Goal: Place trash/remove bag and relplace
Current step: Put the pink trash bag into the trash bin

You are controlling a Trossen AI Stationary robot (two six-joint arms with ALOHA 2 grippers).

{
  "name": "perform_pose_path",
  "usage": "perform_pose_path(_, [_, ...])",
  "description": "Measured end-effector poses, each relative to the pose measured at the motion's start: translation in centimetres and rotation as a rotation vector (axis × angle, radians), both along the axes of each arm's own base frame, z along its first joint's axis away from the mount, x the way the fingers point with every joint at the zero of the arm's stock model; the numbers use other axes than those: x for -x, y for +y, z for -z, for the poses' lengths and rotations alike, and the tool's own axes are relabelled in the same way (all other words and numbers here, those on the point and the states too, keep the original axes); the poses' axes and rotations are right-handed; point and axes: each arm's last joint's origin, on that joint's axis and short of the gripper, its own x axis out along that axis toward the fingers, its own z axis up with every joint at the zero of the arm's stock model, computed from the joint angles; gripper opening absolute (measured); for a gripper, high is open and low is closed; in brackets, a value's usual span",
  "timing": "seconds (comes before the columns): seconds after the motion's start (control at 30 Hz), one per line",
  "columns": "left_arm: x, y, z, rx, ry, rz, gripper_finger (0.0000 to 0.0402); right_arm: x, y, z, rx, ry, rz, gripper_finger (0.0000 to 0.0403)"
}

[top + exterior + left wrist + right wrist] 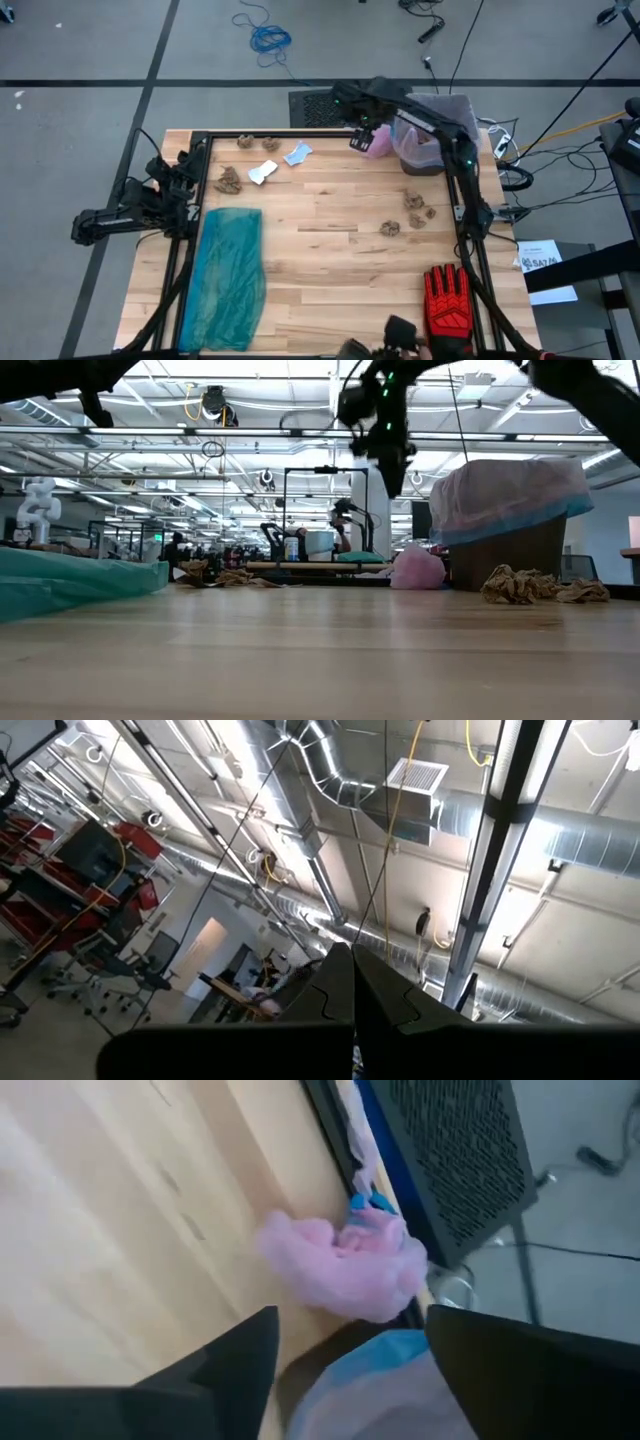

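Note:
A brown bin [428,158] stands at the table's far right corner, lined with a pinkish-lavender bag [505,495] with a blue rim. A second, crumpled pink bag [345,1260] lies on the table just left of the bin. Brown paper wads [230,180] and white [262,172] and pale-blue [298,153] scraps lie at the far left. More wads [415,205] sit at right centre. My right gripper [350,1320] hangs open above the crumpled bag and touches nothing. My left gripper [352,990] is shut and points up, parked at the table's left edge [185,165].
A teal-green plastic bag [230,275] lies flat along the left near side. A red-and-black glove [447,300] rests at the near right corner. A dark frame [250,133] runs along the table's edges. A black mesh panel [455,1150] stands beyond the far edge.

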Motion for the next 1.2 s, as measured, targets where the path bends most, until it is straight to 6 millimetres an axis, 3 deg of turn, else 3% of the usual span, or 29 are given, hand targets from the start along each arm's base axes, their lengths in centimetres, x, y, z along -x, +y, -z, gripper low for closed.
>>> perform_pose_path(0.17, [0.0, 0.0, 0.0, -0.006, 0.001, 0.007, 0.0, -1.0, -2.2, 4.3, -0.038, 0.125, -0.021, 0.029])
perform_pose_path(0.3, [0.0, -0.1, 0.0, -0.019, 0.002, 0.022, 0.0, -0.8, -3.9, 6.5, -0.08, 0.164, 0.019, 0.0301])
perform_pose_path(0.63, [-0.1, -0.1, 0.0, -0.029, 0.003, 0.034, 0.0, 0.8, -7.0, 9.5, -0.166, 0.181, 0.133, 0.0302])
perform_pose_path(0.8, [-0.1, -0.1, 0.0, -0.037, 0.006, 0.044, 0.0, 1.0, -7.4, 10.7, -0.254, 0.165, 0.169, 0.0298])
perform_pose_path(1.0, [-0.1, -0.1, 0.0, -0.037, 0.008, 0.044, 0.0, 0.0, -6.6, 11.6, -0.361, 0.111, 0.158, 0.0232])
perform_pose_path(1.2, [-0.1, -0.1, 0.0, -0.037, 0.008, 0.044, 0.0, -1.7, -4.3, 11.2, -0.487, 0.017, 0.109, 0.0082])
